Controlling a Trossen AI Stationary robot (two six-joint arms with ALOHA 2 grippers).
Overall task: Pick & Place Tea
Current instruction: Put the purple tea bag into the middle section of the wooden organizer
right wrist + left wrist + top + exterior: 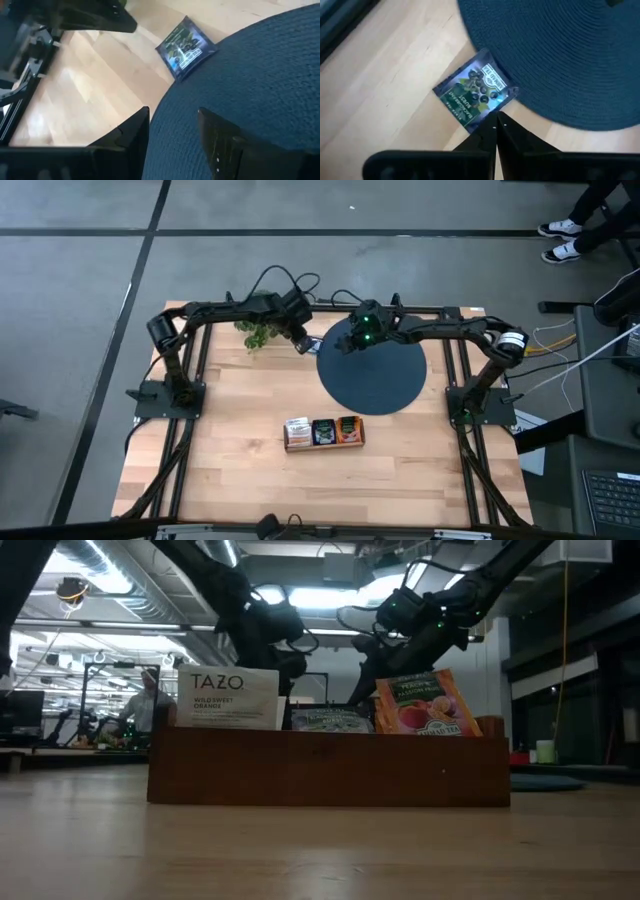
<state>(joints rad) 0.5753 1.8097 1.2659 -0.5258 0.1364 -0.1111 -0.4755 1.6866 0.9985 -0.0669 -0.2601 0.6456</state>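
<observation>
A dark tea packet (pixel 475 92) with teal print lies flat on the wooden table, one edge resting on the rim of the black disc (pixel 560 55); it also shows in the right wrist view (pixel 186 47). My left gripper (pixel 496 126) is shut and hangs just above the packet's near corner, holding nothing. My right gripper (pixel 175 135) is open and hangs over the disc's left part (pixel 250 75), a little way from the packet. A wooden box (pixel 323 432) near the table's front holds more tea packets standing upright: white (pixel 228 698), dark (pixel 330 720) and orange (pixel 420 705).
A small green plant (pixel 258 335) lies at the far left of the table, beside the left arm. The disc (pixel 372 370) covers the table's far middle. Bare wood lies between the disc and the box, and to either side of the box.
</observation>
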